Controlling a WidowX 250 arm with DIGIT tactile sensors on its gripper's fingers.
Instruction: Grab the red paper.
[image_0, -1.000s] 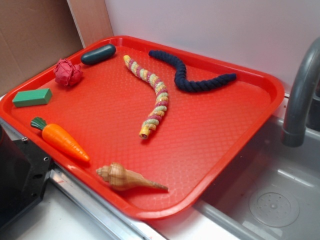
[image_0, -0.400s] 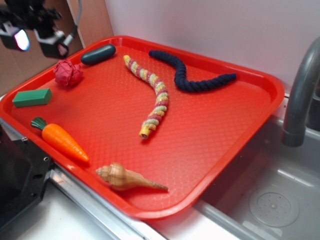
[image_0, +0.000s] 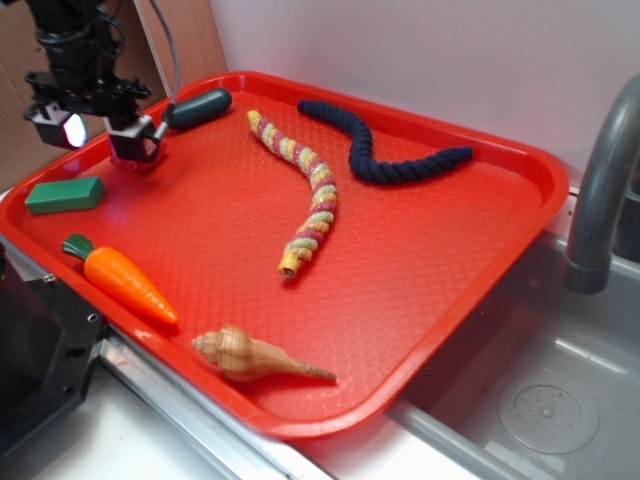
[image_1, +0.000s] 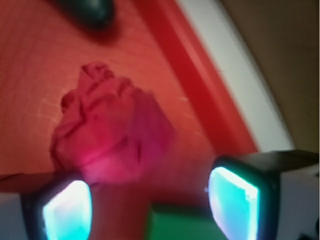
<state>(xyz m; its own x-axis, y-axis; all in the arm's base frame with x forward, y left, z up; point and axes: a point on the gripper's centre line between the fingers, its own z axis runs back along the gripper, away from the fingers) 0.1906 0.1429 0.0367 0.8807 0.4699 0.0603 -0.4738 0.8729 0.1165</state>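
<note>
A WidowX gripper (image_0: 133, 150) hangs low over the back left corner of the red plastic tray (image_0: 500, 250), directly above the spot where the red paper (image_1: 107, 132) lies. In the exterior view the gripper's body hides the crimson ball almost entirely. The wrist view shows it plainly: a wrinkled wad on the tray floor, near the raised rim, with the two lit fingertips (image_1: 67, 210) spread apart and nothing between them. The ball lies ahead of the fingertips and toward the left one, not centred in the gap; it has no clear long axis, so approach angle seems to matter less than centring. The green block (image_0: 65, 194) sits just beside the paper on the near side, and a dark green oblong object (image_0: 197, 107) lies close on the far side. A small sideways correction before closing looks advisable.
</note>
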